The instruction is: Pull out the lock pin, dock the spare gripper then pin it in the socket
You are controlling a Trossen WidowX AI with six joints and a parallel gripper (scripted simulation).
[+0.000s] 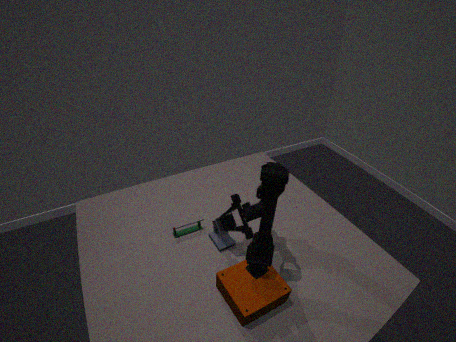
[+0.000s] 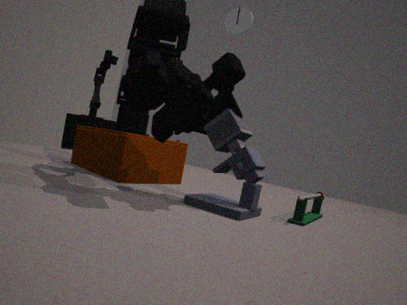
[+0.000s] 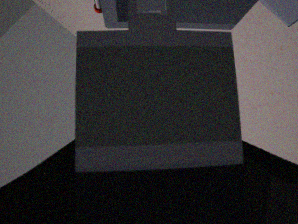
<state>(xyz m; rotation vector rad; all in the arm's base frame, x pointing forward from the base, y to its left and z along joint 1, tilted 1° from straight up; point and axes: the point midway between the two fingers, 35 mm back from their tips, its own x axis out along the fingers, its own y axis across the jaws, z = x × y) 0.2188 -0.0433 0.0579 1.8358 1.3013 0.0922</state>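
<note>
My gripper [image 1: 226, 222] is shut on the spare gripper, a grey block [image 2: 222, 130] [image 3: 155, 95] with a narrow spigot [image 2: 236, 144] [image 3: 152, 23]. The block is tilted, its spigot pointing down at the mount's socket [image 2: 246, 164]. The spigot's end is at or very close to the socket's upper side; whether it is inside is unclear. The mount's blue-grey base [image 1: 222, 242] [image 2: 214, 205] stands on the table and carries the tilted socket on a post. The lock pin [image 1: 189, 225] [image 2: 309, 197], pale with a red end, lies across the green rack [image 1: 188, 230] [image 2: 307, 218], out of the socket.
The orange box [image 1: 252, 290] [image 2: 129, 153] under the arm's base stands behind the mount, on the side away from the green rack. The rack is close beside the mount. The pale table [image 1: 130, 280] [image 2: 134, 259] has dark floor beyond its edges.
</note>
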